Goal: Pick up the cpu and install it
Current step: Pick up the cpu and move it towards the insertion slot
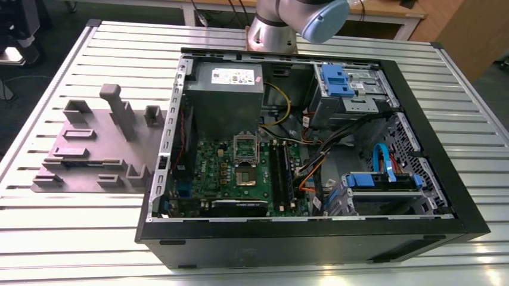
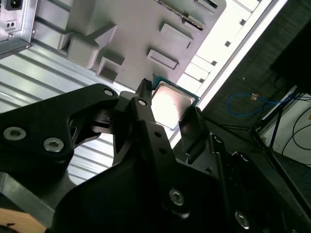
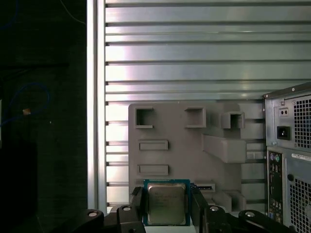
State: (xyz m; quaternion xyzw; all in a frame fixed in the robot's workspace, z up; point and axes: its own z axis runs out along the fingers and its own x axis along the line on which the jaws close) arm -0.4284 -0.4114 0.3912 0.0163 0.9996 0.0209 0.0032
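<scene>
Exterior view, going from its left: slatted table (image 1: 71,238), grey plate (image 1: 87,152) with raised blocks and pockets, then the open computer case (image 1: 318,238) just beside it on that view's right. Arm (image 1: 294,24) rises behind the case at the far side of the table. Inside the case the green board (image 1: 211,161) lies flat, with its socket (image 1: 244,174) open and bare, so nothing is seated there yet.

The cpu (image 3: 166,204) sits in the gripper (image 3: 166,208), silver top toward the first wrist camera. The fingers (image 3: 197,208) press on two opposite edges and the other two edges are free. The second wrist view has the same pinch on the cpu (image 2: 171,103).

The cpu looks lifted off the plate, hanging high up beyond the plate, toward the exterior view's left, and well away from the case's back panel. Key relation: the socket is well apart from the held cpu, over the case wall, toward the exterior view's right of the plate. The cpu is near-square, so it has no real long axis.
</scene>
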